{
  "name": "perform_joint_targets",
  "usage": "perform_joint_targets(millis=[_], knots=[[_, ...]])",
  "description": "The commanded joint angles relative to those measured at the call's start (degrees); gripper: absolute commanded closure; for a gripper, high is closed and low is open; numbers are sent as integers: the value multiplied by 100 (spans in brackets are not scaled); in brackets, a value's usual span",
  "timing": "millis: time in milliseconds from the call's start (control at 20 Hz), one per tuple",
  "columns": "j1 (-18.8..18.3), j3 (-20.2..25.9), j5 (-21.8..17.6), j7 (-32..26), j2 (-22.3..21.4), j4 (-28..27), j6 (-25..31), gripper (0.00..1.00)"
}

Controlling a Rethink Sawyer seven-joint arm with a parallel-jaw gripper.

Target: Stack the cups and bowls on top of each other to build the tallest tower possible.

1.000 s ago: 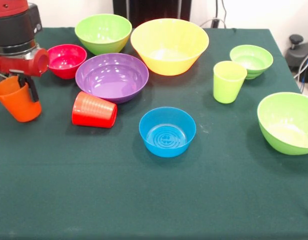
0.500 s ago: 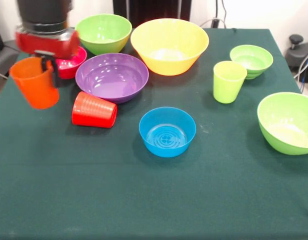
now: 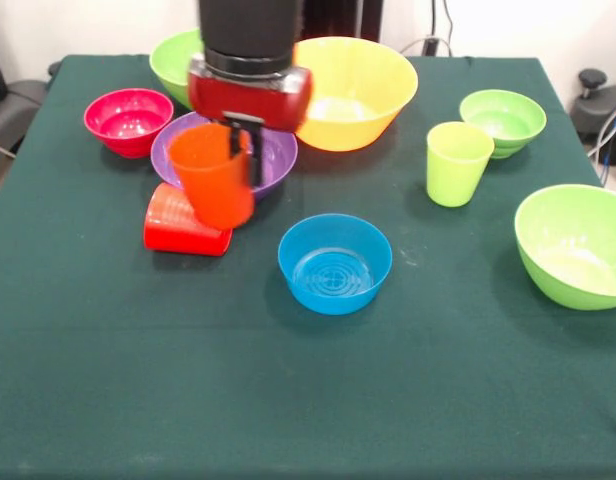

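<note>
No legible text or labels

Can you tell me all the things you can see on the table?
Cups: three. Orange cup, held above the table in front of the purple bowl; red cup, lying on its side; green cup, upright at the right.
Bowls: seven. Yellow bowl, back middle; purple bowl; pink bowl, back left; blue bowl, middle; three green bowls, back left, back right, right edge.
Table: one, dark green cloth.
Gripper: one, shut on the orange cup's rim.
</note>
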Motion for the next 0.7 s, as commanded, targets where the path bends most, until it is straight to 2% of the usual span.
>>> perform_joint_targets(millis=[50, 300, 700], knots=[[373, -578, 55, 1190, 565, -494, -284, 100], [616, -949, -13, 1499, 837, -668, -667, 100], [634, -1181, 86, 1268, 1210, -834, -1080, 100]])
